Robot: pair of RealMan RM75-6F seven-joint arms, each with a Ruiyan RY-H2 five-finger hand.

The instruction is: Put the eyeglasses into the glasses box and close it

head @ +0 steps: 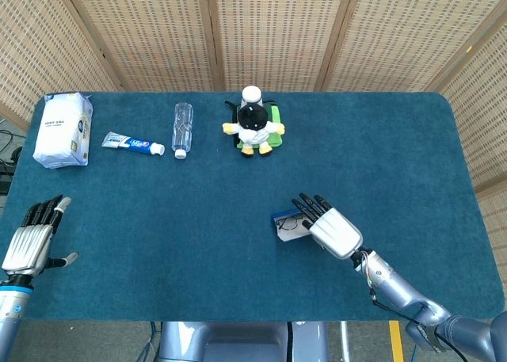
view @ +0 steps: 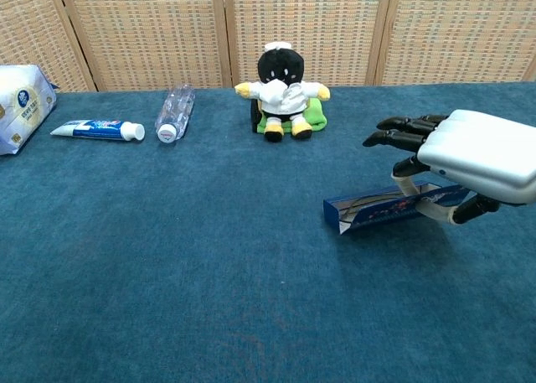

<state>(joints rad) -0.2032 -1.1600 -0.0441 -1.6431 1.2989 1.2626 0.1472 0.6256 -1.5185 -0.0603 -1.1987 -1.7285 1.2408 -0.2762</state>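
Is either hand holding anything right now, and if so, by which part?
Left hand holds nothing. Right hand holds the open glasses box by its side wall.

A white tissue pack lies at the upper left of the blue table. To its right lie a toothpaste tube and a clear plastic bottle. A black and white plush toy sits on something green at the upper middle.

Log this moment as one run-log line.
right hand: holding open glasses box, fingers partly closed | eyeglasses: in box | left hand: idle, open, table edge | lid: not closed
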